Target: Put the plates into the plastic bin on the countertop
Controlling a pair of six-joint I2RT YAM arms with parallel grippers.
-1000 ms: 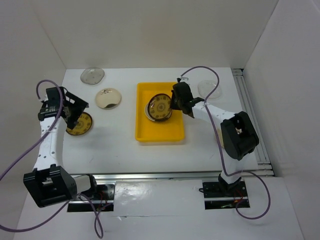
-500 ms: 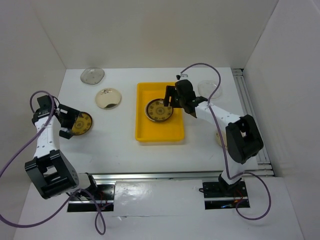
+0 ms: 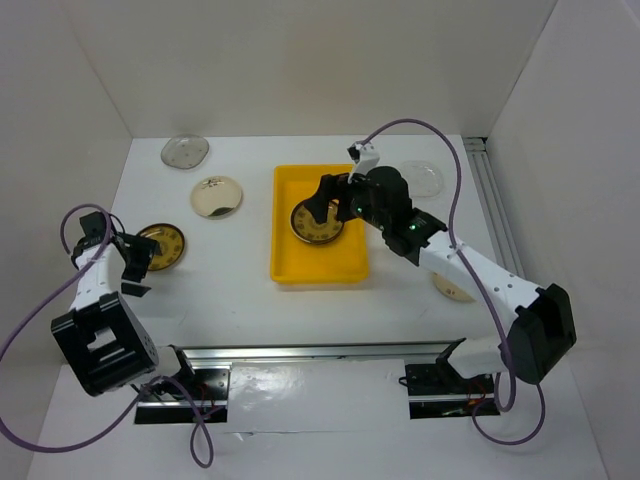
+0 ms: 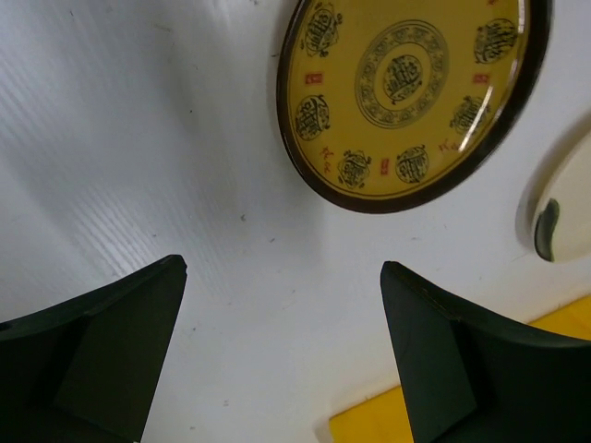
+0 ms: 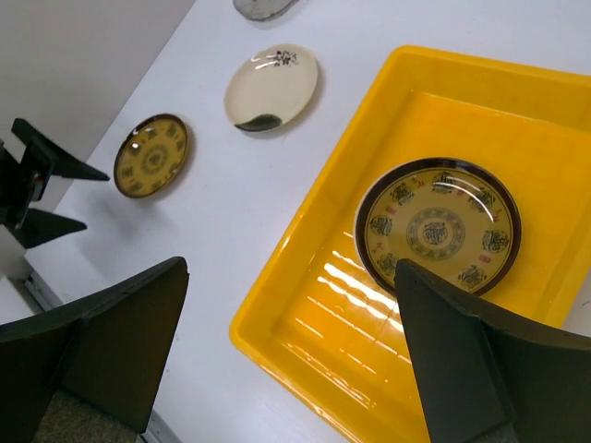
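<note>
Right gripper (image 5: 291, 266), wide open and empty, hangs over the yellow plastic bin (image 5: 351, 323). One dark, yellow-patterned round plate (image 5: 438, 228) lies inside, middle right. Left gripper (image 4: 282, 266), also wide and empty, faces a matching plate (image 4: 406, 92) up top, likely to grab it.

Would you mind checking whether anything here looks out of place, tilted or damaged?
Nothing stands out. One patterned plate lies flat inside the yellow bin; the other patterned plate and the cream plate sit flat and whole on the countertop.

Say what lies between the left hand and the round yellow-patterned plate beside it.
Only bare white countertop separates the left hand from the round yellow-patterned plate; the left wrist view shows it.
</note>
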